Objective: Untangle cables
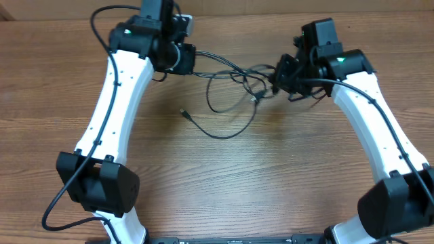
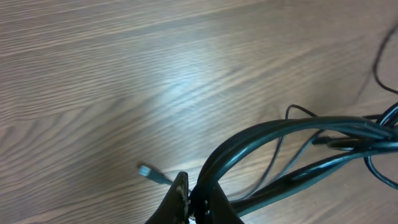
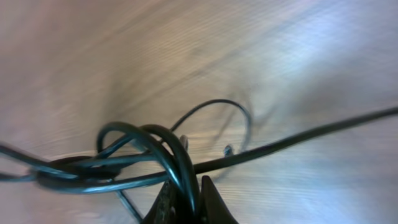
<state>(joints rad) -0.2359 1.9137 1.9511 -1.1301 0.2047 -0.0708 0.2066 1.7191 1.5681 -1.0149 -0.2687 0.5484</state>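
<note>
The cables (image 1: 230,91) are thin black cords stretched and looped between my two grippers at the back middle of the table. One loose strand ends in a small plug (image 1: 184,110) lying on the wood. My left gripper (image 1: 188,59) is shut on the cables at their left end; in the left wrist view its jaws (image 2: 198,198) pinch a thick pair of strands (image 2: 280,134), and the plug (image 2: 147,170) lies beyond. My right gripper (image 1: 277,78) is shut on the cables at the right end; in the right wrist view its jaws (image 3: 185,198) clamp looped strands (image 3: 149,146).
The wooden table (image 1: 258,176) extends in front of the cables. My white left arm (image 1: 112,95) and right arm (image 1: 369,115) run down each side. Thicker black arm wires (image 1: 68,190) hang by the left base.
</note>
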